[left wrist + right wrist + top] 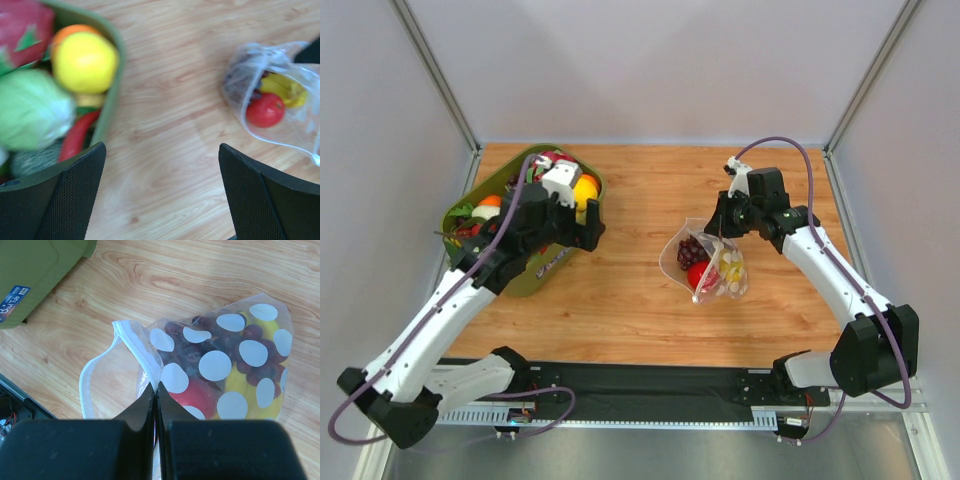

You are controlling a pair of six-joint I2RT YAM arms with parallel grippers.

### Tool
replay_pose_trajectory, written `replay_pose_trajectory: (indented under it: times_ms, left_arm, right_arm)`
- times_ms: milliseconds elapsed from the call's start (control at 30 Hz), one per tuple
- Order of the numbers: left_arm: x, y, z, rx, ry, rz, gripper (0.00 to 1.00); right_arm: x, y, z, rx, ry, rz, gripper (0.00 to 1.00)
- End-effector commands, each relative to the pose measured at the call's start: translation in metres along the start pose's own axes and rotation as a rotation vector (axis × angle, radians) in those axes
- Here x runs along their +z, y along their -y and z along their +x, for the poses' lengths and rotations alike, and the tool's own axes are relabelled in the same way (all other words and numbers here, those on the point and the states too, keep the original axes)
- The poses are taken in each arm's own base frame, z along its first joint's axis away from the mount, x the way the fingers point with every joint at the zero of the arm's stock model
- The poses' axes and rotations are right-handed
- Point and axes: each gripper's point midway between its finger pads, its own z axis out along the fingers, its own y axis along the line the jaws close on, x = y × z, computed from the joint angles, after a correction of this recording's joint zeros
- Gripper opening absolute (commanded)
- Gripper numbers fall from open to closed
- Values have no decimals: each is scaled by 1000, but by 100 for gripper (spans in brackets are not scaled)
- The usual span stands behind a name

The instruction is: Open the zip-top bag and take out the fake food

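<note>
Sitting right of centre on the light wooden tabletop (pixel 640 190), the clear polka-dot zip-top bag (pixel 708 265) has its white zip strip (pixel 97 375) parted into an open loop at the mouth. Inside show a dark purple grape bunch (pixel 692 247), a red round fruit (pixel 700 276) and a yellow banana (pixel 282 90). The right gripper (pixel 156 390) is pinched together on the bag's film right by the zip strip, plastic caught between its closed jaws. Bare wood lies all round the bag, widest toward table centre and the far edge. The left gripper (pixel 162 192) stands wide apart, holding nothing, at the right rim of the olive-green plastic bin (pixel 470 200) on the table's left, well apart from the bag. The bin holds a yellow round fruit (pixel 85 62), green cabbage (pixel 30 107), pink dragon fruit (pixel 22 25) and red chili (pixel 75 137). Pale grey walls (pixel 650 60) with metal corner posts (pixel 445 90) close three sides, and a black base rail (pixel 650 385) runs along the near edge.
</note>
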Motion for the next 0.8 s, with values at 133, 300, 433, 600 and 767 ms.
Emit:
replay_pose_trajectory:
  times_ms: [133, 300, 433, 600, 767]
  left_arm:
    - [44, 113, -7, 84, 22, 366, 99]
    - [72, 180, 11, 72, -17, 535, 99]
    - [99, 211, 34, 108, -80, 568, 99]
    - [112, 227, 50, 85, -112, 613, 99]
    - [135, 238, 74, 63, -137, 624, 99]
  right_arm:
    - [-11, -6, -16, -16, 56, -14, 0]
    - [-13, -9, -16, -14, 59, -21, 0]
    - [-15, -8, -15, -14, 58, -18, 0]
    - [-17, -6, -12, -12, 54, -7, 0]
    - [-16, -7, -10, -6, 49, -16, 0]
